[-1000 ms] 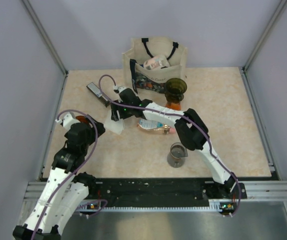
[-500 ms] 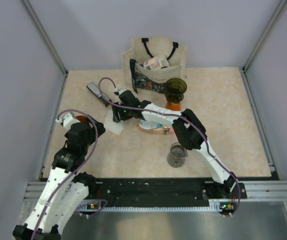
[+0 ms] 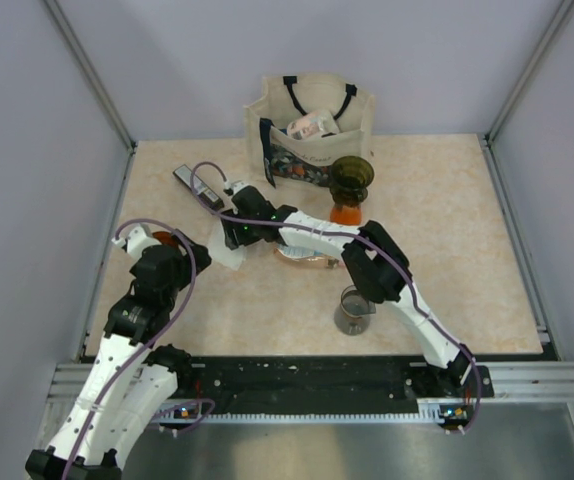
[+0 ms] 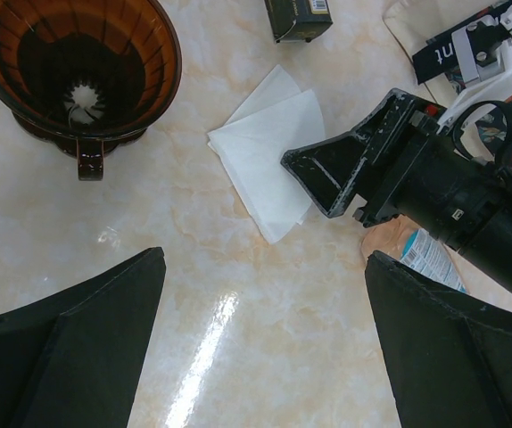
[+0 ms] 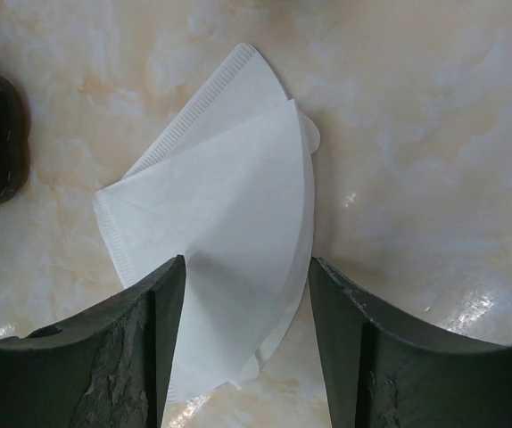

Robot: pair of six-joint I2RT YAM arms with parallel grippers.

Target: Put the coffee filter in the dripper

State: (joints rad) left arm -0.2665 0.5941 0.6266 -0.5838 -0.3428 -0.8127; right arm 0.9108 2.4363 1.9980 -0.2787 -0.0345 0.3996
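So the coffee filter (image 3: 229, 250) is lying flat on the table (image 3: 447, 230), over toward 9 o'clock from the middle in the top view. It's folded into a white fan shape, and it's not in the dripper (image 4: 73, 67) yet. From the filter, the dripper sits at about 9 o'clock, near it but not touching. In the left wrist view it's the amber ribbed cone in the 11 o'clock corner, upright, handle pointing to 6 o'clock, nothing inside.

The right gripper (image 5: 245, 294) is down over the filter with its jaws parted to a medium gap. The wide open edge of the fan runs down between the two fingers (image 5: 140, 348), with the narrow end pointing toward 10 o'clock. The paper looks loose between them, not pinched. Whether the tips touch the table I can't tell.

The left gripper (image 4: 263, 267) hangs above the tabletop spread wide with nothing between its fingers. From there the filter is at 12 o'clock and the right gripper comes in from 3 o'clock.

Other stuff:
- a tote bag (image 3: 312, 125) at the 12 o'clock edge of the table
- an amber glass piece (image 3: 351, 180) just in front of the bag
- a small dark box (image 3: 195, 185) at 11 o'clock from the filter
- a pinkish packet (image 3: 307, 255) partly under the right arm
- a clear glass jug (image 3: 354, 308) at about 4 o'clock from the filter, well apart
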